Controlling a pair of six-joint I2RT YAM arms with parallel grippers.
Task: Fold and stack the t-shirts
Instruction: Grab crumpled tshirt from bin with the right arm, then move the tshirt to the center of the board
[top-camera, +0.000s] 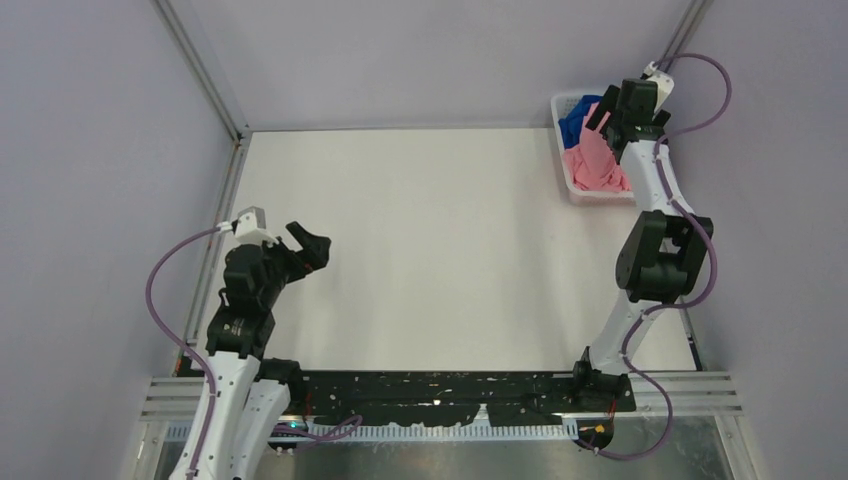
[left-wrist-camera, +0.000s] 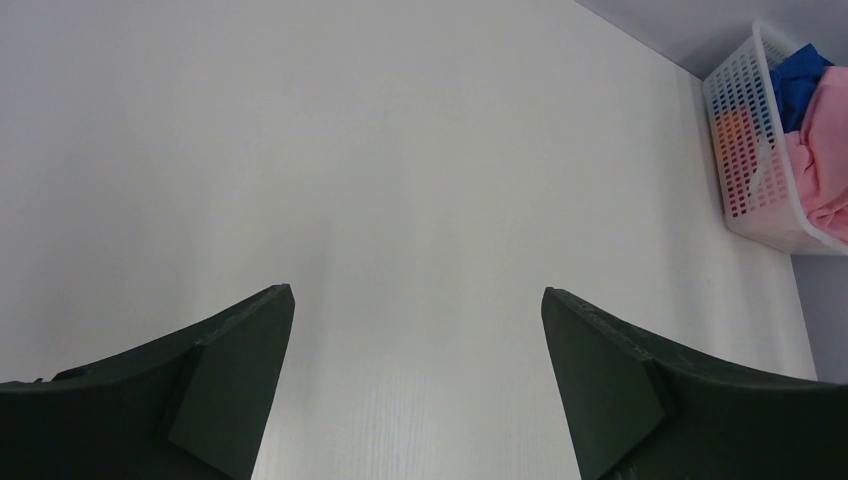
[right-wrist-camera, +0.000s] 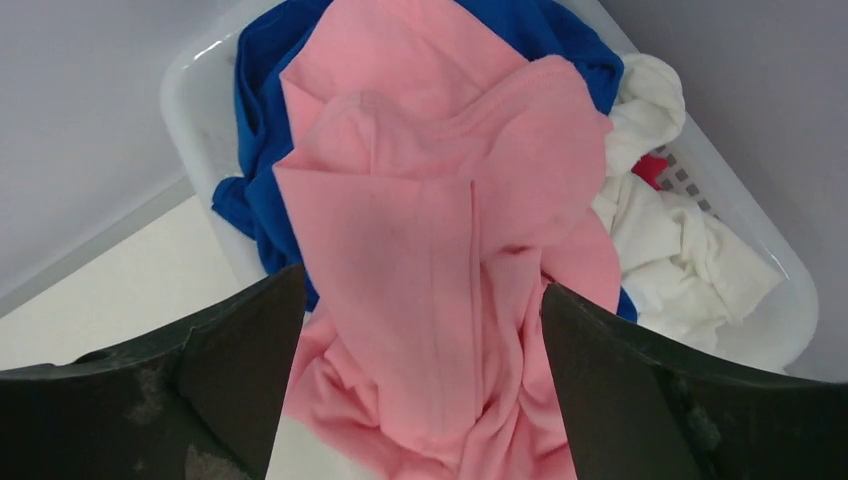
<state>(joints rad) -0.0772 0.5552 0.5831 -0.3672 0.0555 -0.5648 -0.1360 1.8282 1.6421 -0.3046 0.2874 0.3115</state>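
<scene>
looking down from above, the tabletop (top-camera: 450, 250) is a smooth, matte white rectangle. a white plastic basket (top-camera: 598, 198) sits at its far right corner and holds a crumpled pink t-shirt (top-camera: 597, 165), with a blue t-shirt (top-camera: 574, 122) bunched behind it. the right jaws hang directly over the basket, above the pink cloth. the left jaws stand over the left side of the tabletop, well apart from the basket.

from the left wrist, two dark, matte, wedge-shaped fingers (left-wrist-camera: 200, 390) stand wide apart, with only bare tabletop between them. the basket is far off at the upper right. its wall is a grid of small holes, and pink and blue show through them.

from the right wrist, the pink t-shirt is soft knit cloth in loose folds with a stitched hem. it is heaped on top and spills over the basket's near rim. the blue t-shirt lies under it to the left and behind. rumpled white t-shirts (right-wrist-camera: 690, 250) fill the right side, with a small red patch (right-wrist-camera: 650, 168) beside them. the right jaws are spread wide, gripping nothing. the pink cloth lies between the scuffed dark fingers (right-wrist-camera: 230, 400), and i cannot tell whether it touches them.
</scene>
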